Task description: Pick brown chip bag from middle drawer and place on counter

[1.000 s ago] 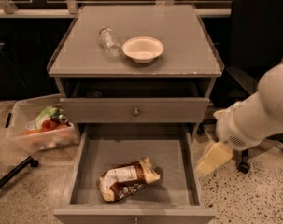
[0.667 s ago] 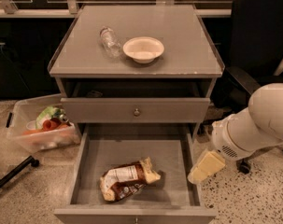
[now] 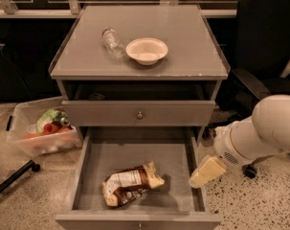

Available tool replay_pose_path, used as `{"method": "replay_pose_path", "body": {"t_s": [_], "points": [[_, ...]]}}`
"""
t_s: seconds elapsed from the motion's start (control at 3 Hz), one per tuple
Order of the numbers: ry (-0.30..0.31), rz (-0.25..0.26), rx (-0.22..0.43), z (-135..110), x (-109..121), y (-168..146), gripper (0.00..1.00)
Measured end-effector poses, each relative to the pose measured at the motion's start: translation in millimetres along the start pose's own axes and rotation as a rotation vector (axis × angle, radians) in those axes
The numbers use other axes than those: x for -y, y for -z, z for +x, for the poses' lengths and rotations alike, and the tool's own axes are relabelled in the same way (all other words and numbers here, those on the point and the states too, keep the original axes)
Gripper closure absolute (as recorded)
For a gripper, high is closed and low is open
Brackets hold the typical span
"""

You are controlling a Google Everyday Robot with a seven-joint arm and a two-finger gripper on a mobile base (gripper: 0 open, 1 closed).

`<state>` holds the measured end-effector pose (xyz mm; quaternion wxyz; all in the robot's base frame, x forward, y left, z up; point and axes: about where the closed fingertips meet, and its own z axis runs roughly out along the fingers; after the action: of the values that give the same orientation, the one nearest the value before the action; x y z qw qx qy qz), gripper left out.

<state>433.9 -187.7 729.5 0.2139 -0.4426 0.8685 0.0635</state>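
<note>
Brown chip bag [image 3: 130, 185] lies on its side on the floor of the open middle drawer [image 3: 180, 159], near the front. It is crumpled foil, so I judge it light, soft and slippery, with contents that crush easily; the bunched middle looks the safest hold. The gripper [image 3: 207, 171] hangs over the drawer's right wall, apart from the bag, angled down and leftward from the white arm [image 3: 259, 133] — it is open.
</note>
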Motion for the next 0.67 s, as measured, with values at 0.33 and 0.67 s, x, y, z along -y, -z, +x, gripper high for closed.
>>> {"method": "replay_pose_path", "body": {"t_s": [0.33, 0.67], "points": [[0.018, -0.036, 0.104, -13, -1, -51, 0.00], [0.086, -0.105, 0.236, -41, -8, -116, 0.00]]}}
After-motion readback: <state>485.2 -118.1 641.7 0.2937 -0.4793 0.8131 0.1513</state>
